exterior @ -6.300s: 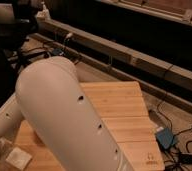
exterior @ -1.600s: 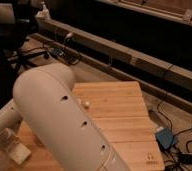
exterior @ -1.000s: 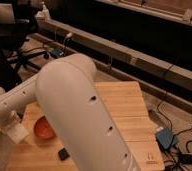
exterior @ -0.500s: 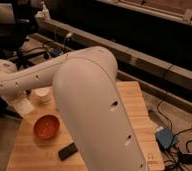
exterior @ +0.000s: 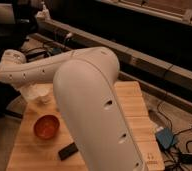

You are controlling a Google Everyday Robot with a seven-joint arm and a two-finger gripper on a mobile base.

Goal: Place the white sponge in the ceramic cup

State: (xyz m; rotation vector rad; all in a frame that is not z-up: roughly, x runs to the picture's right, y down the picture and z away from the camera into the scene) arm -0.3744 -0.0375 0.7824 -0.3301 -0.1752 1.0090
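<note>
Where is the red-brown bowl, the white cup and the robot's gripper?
red-brown bowl (exterior: 47, 126): camera view, middle of its inside.
white cup (exterior: 39, 95): camera view, its visible side.
gripper: camera view, hidden behind the arm (exterior: 89, 100), above the cup.

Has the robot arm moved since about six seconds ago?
Yes. The arm swung up and away across the wooden table, uncovering the red-brown bowl. The claw sits near the table's far-left corner.

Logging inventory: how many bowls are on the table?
1: the red-brown bowl, on the table's near left part. The tool hangs just beyond it; the big arm may hide others.
</note>
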